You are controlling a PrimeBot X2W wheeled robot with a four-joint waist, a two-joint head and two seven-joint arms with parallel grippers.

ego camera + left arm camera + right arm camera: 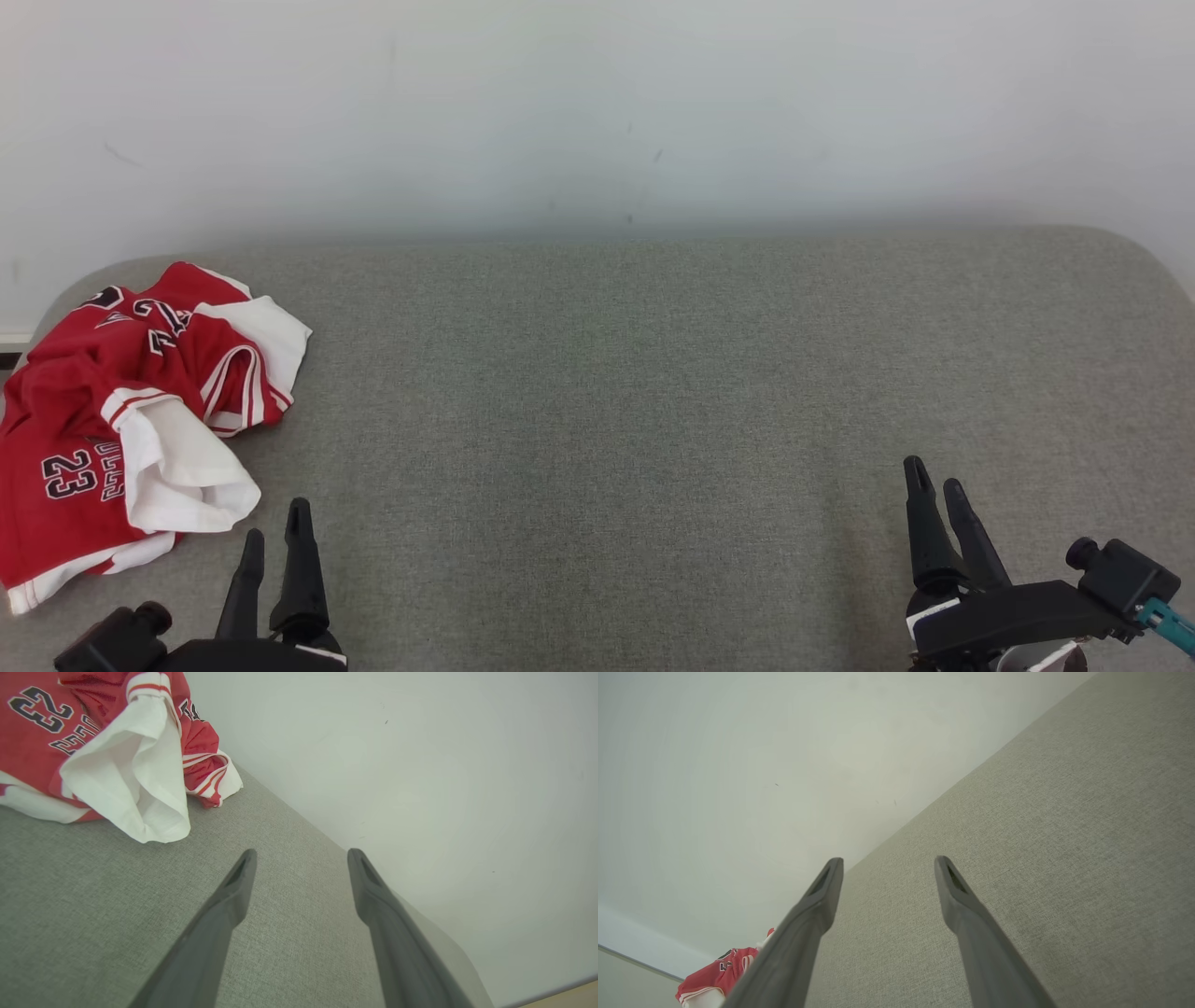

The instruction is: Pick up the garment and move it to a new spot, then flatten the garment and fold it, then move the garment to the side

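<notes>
Nothing is lifted yet, so this looks like the very opening of the job, the pick-up stage, with flattening, folding and the move aside all to come. Beyond both sets of fingertips rises the plain white wall point(597, 112), bare apart from a few faint marks. Under the fingers stretches the broad grey woven-fabric surface with rounded corners point(653, 392), meeting the wall at its far edge. The crumpled red basketball jersey with white trim and a dark number 23 point(121, 420) lies in a heap just beyond and outboard of the left fingers, well apart from the right ones, with a white fold point(135, 788) nearest the left tips. The left gripper point(275, 519) is spread wide with nothing between its fingers and clear of the cloth, and the right gripper point(934, 473) is likewise parted and holding nothing over bare fabric. The next move, I'd judge, is for the left arm to swing outward and forward onto that heap and pinch a good bunch of cloth.
</notes>
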